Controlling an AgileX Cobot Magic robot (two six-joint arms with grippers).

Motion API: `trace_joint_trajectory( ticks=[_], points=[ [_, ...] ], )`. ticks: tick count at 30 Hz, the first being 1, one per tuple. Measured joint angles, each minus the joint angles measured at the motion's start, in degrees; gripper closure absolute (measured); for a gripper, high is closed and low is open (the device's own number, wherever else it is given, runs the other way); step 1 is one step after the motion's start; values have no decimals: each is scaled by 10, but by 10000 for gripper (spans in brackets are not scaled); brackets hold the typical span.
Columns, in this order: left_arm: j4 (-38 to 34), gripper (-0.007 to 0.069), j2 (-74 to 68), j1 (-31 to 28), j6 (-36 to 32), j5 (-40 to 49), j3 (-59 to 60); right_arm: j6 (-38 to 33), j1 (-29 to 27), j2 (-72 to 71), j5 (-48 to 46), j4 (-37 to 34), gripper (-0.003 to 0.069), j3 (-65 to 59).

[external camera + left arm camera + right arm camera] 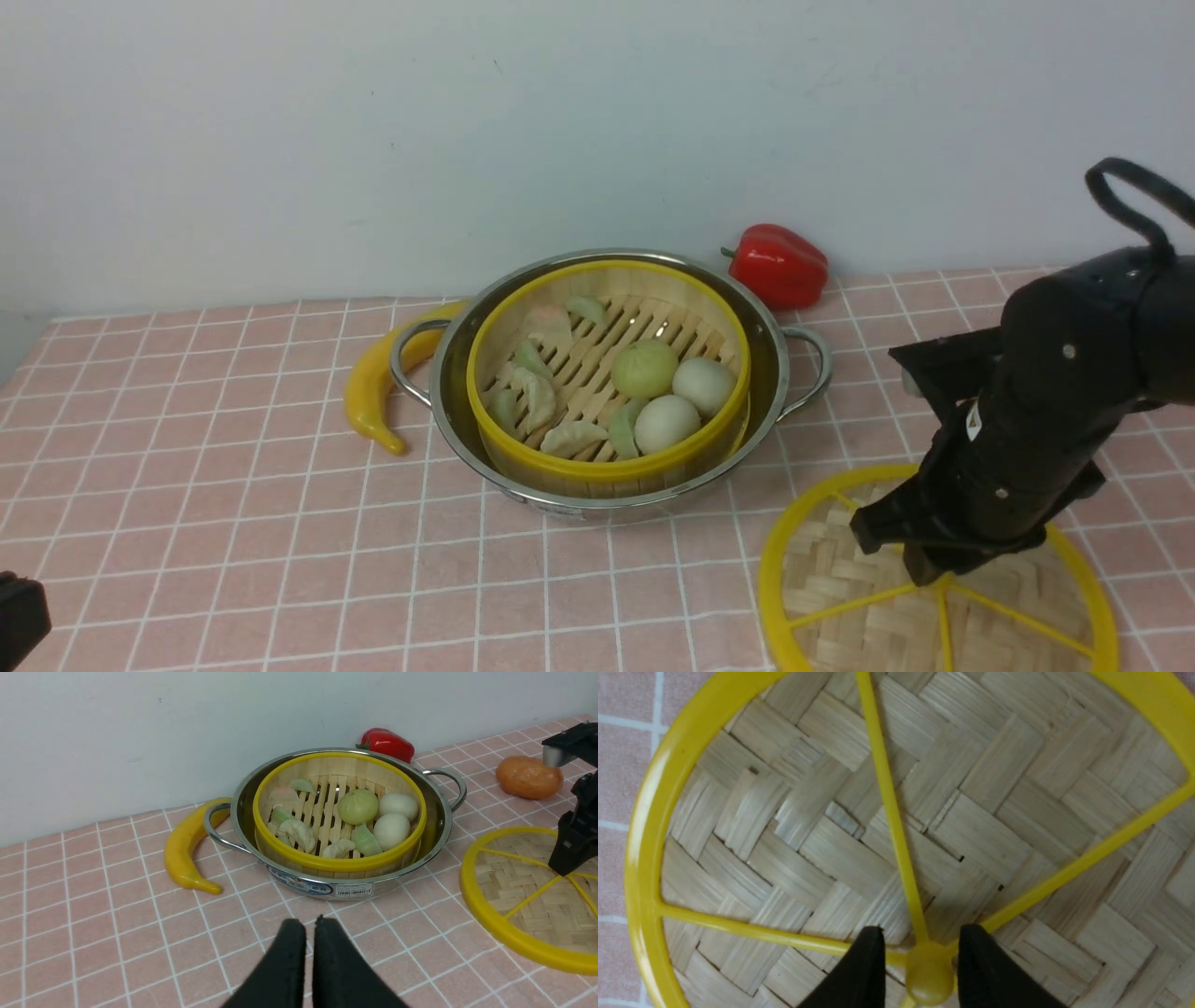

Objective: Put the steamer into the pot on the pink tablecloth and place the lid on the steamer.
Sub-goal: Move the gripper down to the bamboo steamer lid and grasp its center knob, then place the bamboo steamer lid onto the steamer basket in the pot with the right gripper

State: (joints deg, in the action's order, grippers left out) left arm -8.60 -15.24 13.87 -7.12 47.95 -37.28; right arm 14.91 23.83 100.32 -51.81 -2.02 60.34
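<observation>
The steamer (597,464), with pale dumplings and buns on its slatted floor, sits inside the pot (597,504) on the pink tablecloth (233,523). The lid (840,597) lies flat on the cloth at the front right, apart from the pot. My right gripper (934,569) is lowered onto the lid's centre. In the right wrist view its fingers (873,970) straddle the yellow hub (929,975) with a small gap, so the gripper (920,933) is open. My left gripper (309,924) is shut and empty, high over the cloth in front of the pot (327,889).
A yellow banana (373,392) lies against the pot's left handle. A red pepper (780,266) sits behind the pot by the wall. An orange bread-like object (529,777) lies at the back right. The wall closes the far edge.
</observation>
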Motion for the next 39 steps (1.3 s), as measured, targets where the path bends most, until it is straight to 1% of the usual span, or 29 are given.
trace_joint_trajectory(
  ticks=[5, 7, 9, 13, 15, 18, 20, 22, 23, 25, 27, 28, 29, 30, 31, 32, 33, 34, 36, 38, 39],
  points=[
    [0, 603, 0, 0, 0, 0, 0, 3, 0, 7, -1, 5, 428, 0],
    [0, 603, 0, 0, 0, 0, 0, 6, 0, 8, -1, 6, 460, 0],
    [0, 603, 0, 0, 0, 0, 0, 7, 0, 8, -2, 6, 510, 1],
    [0, 603, 0, 0, 0, 0, 0, 7, 0, 8, -12, 10, 513, 4],
    [0, 603, 0, 0, 0, 0, 0, 7, 0, 8, -27, 15, 513, 8],
    [0, 603, 0, 0, 0, 0, 0, 7, 0, 4, -89, 38, 513, 21],
    [0, 603, 0, 0, 0, -1, 0, 11, 0, -10, -149, 66, 513, 46],
    [0, 603, 0, 0, 0, -1, 0, 13, 0, -16, -166, 79, 513, 58],
    [0, 603, 0, 0, 0, -1, 0, 15, 0, -26, -179, 97, 513, 79],
    [0, 603, 0, 0, 0, -1, 0, 17, 0, -38, -182, 107, 513, 115],
    [0, 603, 0, 0, 0, -1, 0, 13, 0, -44, -182, 98, 513, 162],
    [0, 603, 0, 0, 0, -1, 0, 13, 0, -45, -182, 96, 513, 162],
    [0, 603, 0, 0, 0, -1, 0, 4, 1, -45, -184, 70, 513, 210],
    [0, 603, 0, 0, 0, -1, 0, 2, 1, -43, -184, 66, 513, 216],
    [0, 603, 0, 0, 0, -1, 0, -13, 8, -33, -185, 35, 513, 275],
    [0, 603, 0, 0, 0, -1, 0, -14, 10, -31, -186, 32, 513, 281],
    [0, 603, 0, 0, 0, -1, 0, -22, 18, -16, -186, 16, 513, 325],
    [0, 603, 0, 0, 0, -1, 0, -23, 19, -13, -186, 12, 513, 331],
    [0, 603, 0, 0, 0, -1, 0, -30, 42, 38, -186, -5, 513, 417],
    [0, 603, 0, 0, 0, -1, 0, -32, 55, 79, -186, -10, 513, 470],
    [0, 603, 0, 0, 0, -1, 0, -32, 57, 88, -186, -11, 513, 476]
  ],
)
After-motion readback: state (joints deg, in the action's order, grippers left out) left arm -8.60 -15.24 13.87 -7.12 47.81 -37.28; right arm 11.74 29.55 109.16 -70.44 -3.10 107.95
